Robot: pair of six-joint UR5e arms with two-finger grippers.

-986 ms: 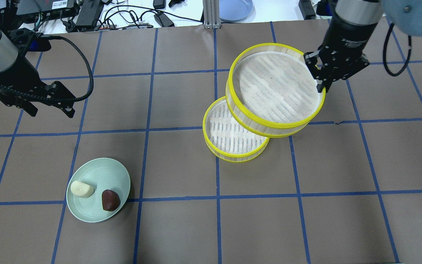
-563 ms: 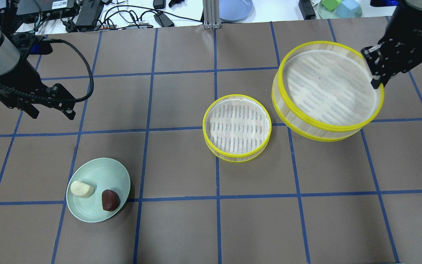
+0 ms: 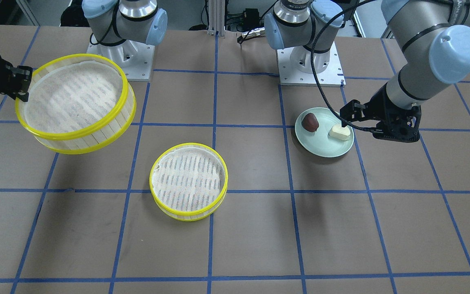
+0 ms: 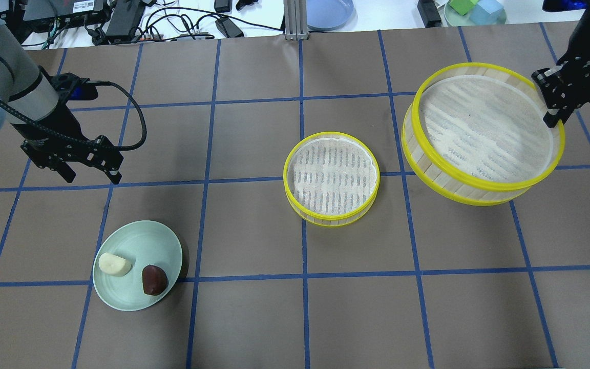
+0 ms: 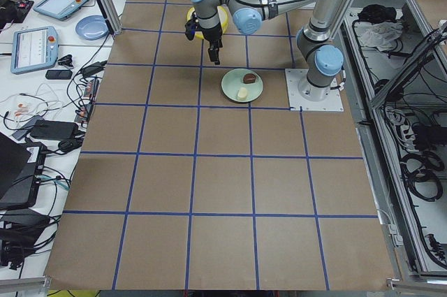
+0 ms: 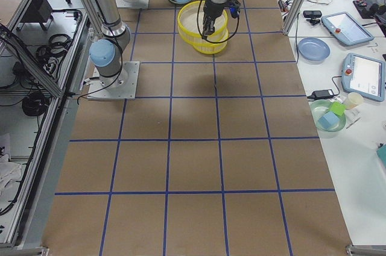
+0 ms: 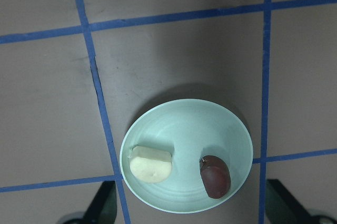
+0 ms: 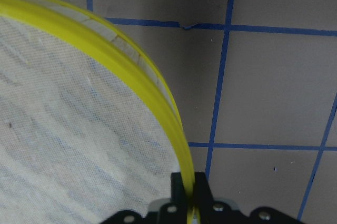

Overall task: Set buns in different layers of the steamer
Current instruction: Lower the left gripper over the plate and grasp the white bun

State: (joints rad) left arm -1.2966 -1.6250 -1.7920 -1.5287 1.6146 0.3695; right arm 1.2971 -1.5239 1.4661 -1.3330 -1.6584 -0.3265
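A cream bun point(image 4: 114, 264) and a dark reddish-brown bun point(image 4: 154, 280) lie on a pale green plate point(image 4: 126, 300) at the front left. One steamer layer point(image 4: 332, 178) stands empty mid-table. My right gripper point(image 4: 553, 119) is shut on the yellow rim of the second steamer layer point(image 4: 482, 133) and holds it tilted in the air, to the right of the first; the right wrist view shows the jaws pinching the rim point(image 8: 188, 192). My left gripper point(image 4: 91, 177) is open and empty, above the table just beyond the plate. In the left wrist view both buns point(image 7: 151, 164) point(image 7: 215, 176) lie below it.
Blue tape lines grid the brown table. Cables, power bricks, a blue plate point(image 4: 328, 11) and a dish of blocks point(image 4: 474, 11) lie on the white bench past the far edge. The arm bases point(image 3: 310, 61) stand at the robot's side.
My right gripper has carried the upper steamer layer off the lower one and to the right. My left gripper has moved nearer to the plate.
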